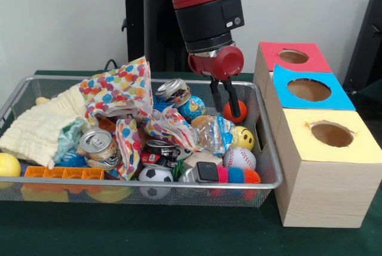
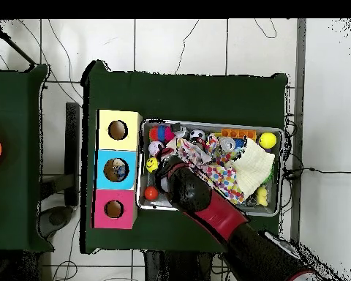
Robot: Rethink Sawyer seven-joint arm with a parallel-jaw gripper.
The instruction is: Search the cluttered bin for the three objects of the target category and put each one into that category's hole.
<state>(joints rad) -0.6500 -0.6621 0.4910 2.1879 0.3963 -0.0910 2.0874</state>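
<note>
The silver wire mesh bin [image 1: 149,183] is full of clutter. An orange ball [image 1: 242,110] lies in its far right corner and also shows in the overhead view [image 2: 151,193]. My gripper [image 1: 227,113] hangs low over that corner, open, with its fingers apart. One finger [image 1: 233,102] crosses in front of the orange ball, and nothing is held. Three wooden boxes with holes stand right of the bin: red-topped [image 1: 293,56], blue-topped [image 1: 309,89], yellow-topped [image 1: 332,133]. In the overhead view the arm [image 2: 200,201] hides the gripper.
In the bin lie a baseball [image 1: 239,158], a yellow smiley ball [image 1: 243,138], a soccer ball [image 1: 155,174], a globe ball [image 1: 192,108], three cans [image 1: 95,142] [image 1: 173,91], a polka-dot bag [image 1: 116,89], a cream cloth [image 1: 45,128] and an orange block [image 1: 62,173].
</note>
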